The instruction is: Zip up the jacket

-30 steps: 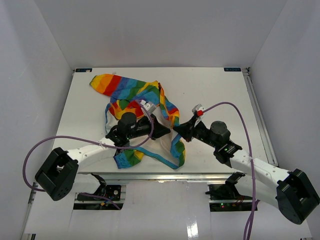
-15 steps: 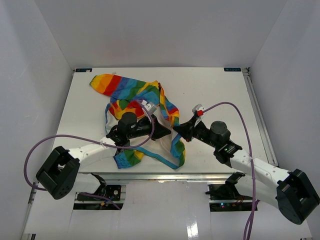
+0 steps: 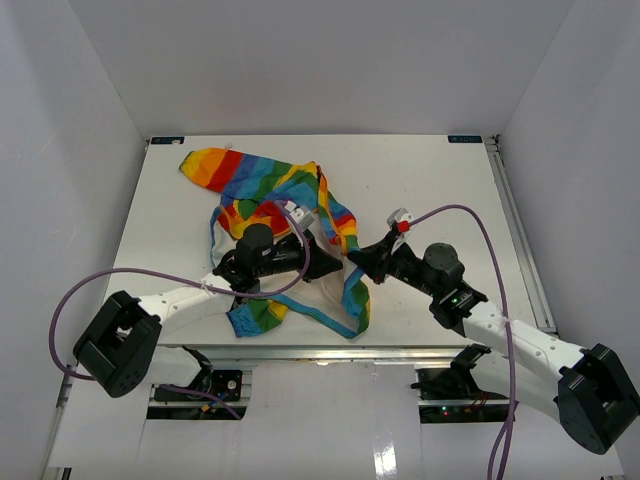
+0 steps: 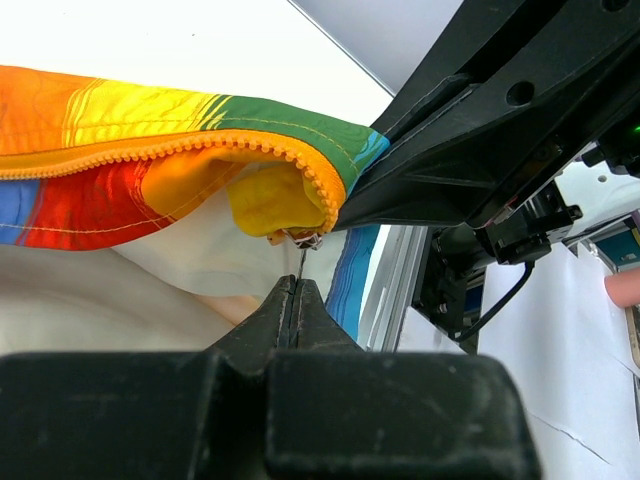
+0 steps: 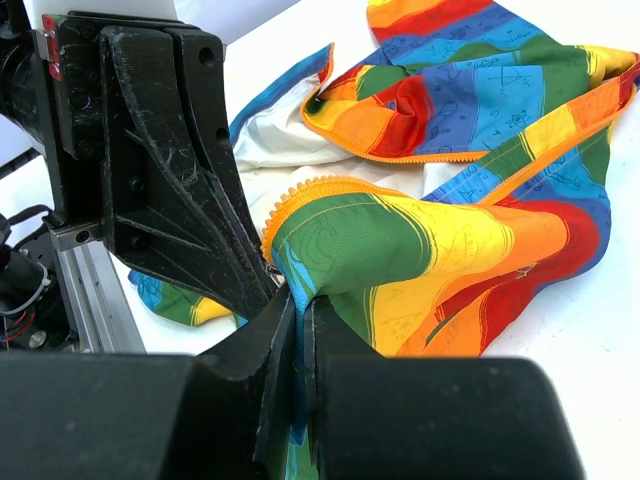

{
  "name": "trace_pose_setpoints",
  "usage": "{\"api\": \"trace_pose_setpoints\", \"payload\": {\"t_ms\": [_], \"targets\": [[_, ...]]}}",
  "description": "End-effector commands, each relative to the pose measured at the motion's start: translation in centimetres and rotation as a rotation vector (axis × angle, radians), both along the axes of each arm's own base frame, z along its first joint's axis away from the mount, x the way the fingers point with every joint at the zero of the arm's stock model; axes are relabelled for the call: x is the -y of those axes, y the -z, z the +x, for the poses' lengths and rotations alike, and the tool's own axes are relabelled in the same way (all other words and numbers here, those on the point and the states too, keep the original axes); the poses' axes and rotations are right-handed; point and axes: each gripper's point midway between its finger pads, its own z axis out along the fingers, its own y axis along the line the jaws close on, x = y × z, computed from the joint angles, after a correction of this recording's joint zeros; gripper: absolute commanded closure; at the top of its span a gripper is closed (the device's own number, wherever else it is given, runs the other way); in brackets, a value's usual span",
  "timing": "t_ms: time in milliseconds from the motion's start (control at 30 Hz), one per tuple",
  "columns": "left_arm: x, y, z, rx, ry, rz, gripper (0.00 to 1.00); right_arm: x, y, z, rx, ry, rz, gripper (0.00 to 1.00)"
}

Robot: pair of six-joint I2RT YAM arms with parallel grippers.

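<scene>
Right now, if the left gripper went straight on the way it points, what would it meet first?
The left gripper would meet the zipper slider, whose pull its shut tips seem to pinch, then the jacket fold behind. The right gripper, shut on the jacket, sits close beside; depth unclear.

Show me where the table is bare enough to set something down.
Bare table: the far strip behind the jacket, the wide right side between jacket and right edge, and a narrower strip along the left edge. Crowded: near centre, where the left gripper and right gripper pinch the jacket's front.
</scene>
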Motion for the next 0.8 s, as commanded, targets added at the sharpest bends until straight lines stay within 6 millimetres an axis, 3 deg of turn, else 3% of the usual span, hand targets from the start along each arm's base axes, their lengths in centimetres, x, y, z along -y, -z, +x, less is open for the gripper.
{"api": "trace_pose_setpoints", "payload": {"t_ms": [0, 433, 633, 700, 767], "targets": [[-1.0, -0.4, 0.7, 0.016, -0.055, 0.032, 1.00, -0.1, -4.3, -0.3, 0.097, -0.016, 0.096, 0.92], [-0.6, -2.6, 0.7, 0.036, -0.042, -0.005, 1.00, -1.4, -3.9, -1.8, 0.079, -0.145, 0.072, 0.92], [-0.8, -3.3, 0.4, 0.056, -0.036, -0.014, 0.85, -1.5, -3.8, -1.7, 0.074, -0.140, 0.072, 0.92], [-0.9, -3.3, 0.4, 0.059, -0.036, -0.011, 0.89, -1.4, -4.0, -1.7, 0.078, -0.137, 0.077, 0.92], [-0.8, -3.2, 0.3, 0.057, -0.029, -0.006, 1.00, -1.4, -4.3, -1.6, 0.081, -0.133, 0.082, 0.92]]}}
